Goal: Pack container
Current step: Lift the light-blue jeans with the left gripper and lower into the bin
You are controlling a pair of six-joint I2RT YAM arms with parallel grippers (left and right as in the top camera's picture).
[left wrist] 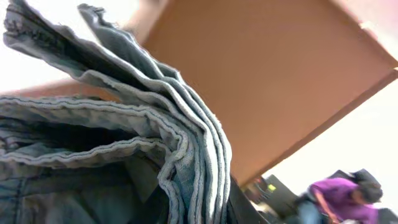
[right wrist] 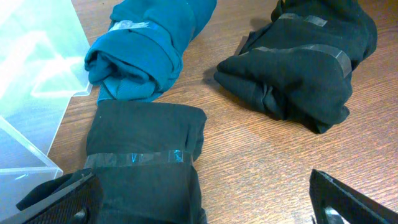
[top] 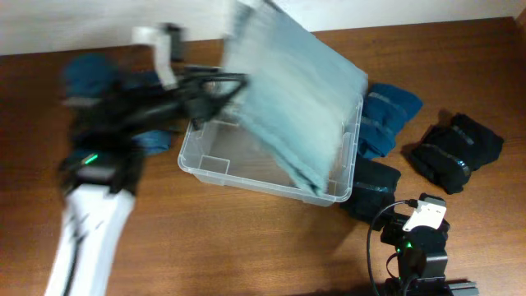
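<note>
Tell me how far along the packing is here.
Nothing looks packed: the bin shows a bare floor. In hand: the left gripper holds folded jeans over it. Left: the teal bundle, near black bundle and far black bundle lie outside.

Heavy motion blur overhead: we see the left arm [top: 103, 164] and folded denim [top: 288, 107] smeared, and the left gripper [top: 226, 86] is a dark streak, its grip unreadable. The denim hides the container [top: 246, 182]'s far right side. The left wrist view shows denim up close. The bottom edge crops the right gripper [right wrist: 200, 176].
</note>
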